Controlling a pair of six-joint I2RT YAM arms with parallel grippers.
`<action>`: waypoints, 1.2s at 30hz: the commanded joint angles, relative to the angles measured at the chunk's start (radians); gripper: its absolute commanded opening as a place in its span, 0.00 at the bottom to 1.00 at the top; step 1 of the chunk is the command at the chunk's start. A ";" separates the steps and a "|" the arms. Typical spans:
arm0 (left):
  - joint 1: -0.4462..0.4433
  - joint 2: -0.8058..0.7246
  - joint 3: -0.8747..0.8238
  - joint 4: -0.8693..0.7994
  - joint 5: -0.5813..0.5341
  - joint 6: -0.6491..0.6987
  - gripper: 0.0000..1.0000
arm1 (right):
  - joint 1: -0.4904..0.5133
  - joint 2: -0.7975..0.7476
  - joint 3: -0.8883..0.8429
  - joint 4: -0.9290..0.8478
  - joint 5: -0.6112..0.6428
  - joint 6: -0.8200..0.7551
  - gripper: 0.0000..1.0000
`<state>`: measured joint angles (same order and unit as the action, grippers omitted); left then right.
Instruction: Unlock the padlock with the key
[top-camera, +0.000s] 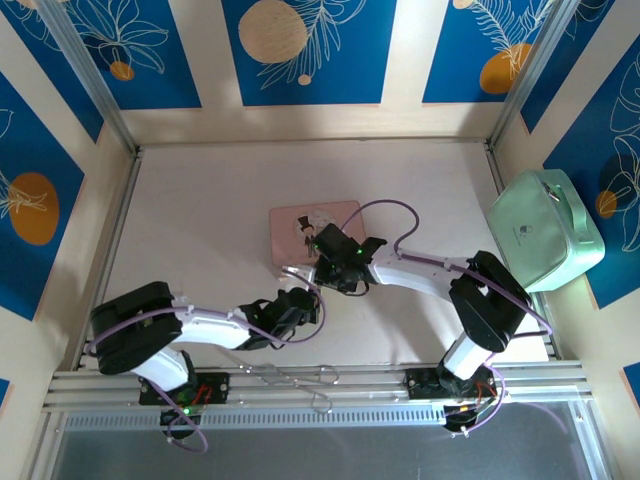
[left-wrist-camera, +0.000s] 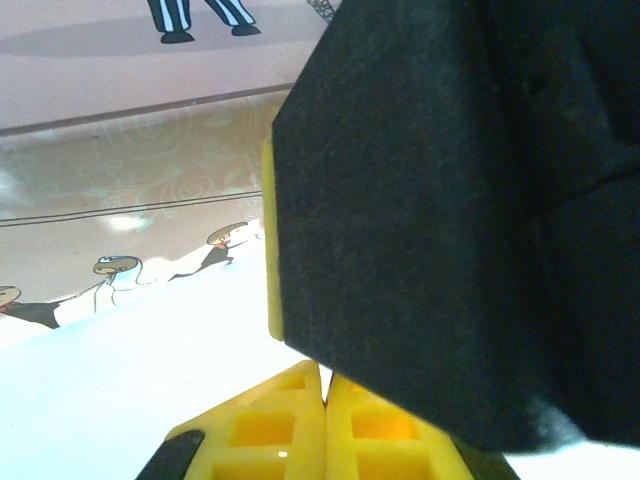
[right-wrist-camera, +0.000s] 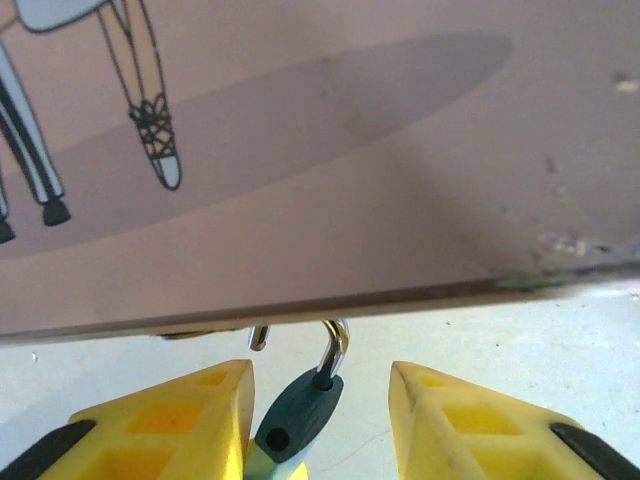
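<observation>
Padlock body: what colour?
The padlock is dark blue-teal with a silvery shackle. It shows best in the right wrist view, between the yellow claw fingers.

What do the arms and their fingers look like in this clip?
The left arm and right arm both have white links between bulky black joints, with purple cables looping alongside. The fingers are yellow plastic with hollow square cells and black pieces at the outer edges.
</observation>
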<state>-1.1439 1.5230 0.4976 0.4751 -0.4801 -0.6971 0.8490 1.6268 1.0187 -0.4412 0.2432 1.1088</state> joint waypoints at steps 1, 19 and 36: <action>-0.013 0.016 0.013 -0.016 -0.045 0.038 0.00 | -0.008 -0.020 -0.004 -0.061 0.001 0.037 0.37; -0.023 0.017 0.021 -0.032 -0.061 0.045 0.00 | 0.019 0.038 0.049 -0.129 0.024 0.035 0.26; -0.024 0.025 0.034 -0.044 -0.057 0.046 0.00 | 0.021 0.077 0.050 -0.096 -0.011 0.028 0.07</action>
<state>-1.1587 1.5291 0.5034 0.4641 -0.5186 -0.7136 0.8536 1.6653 1.0756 -0.5018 0.2436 1.1259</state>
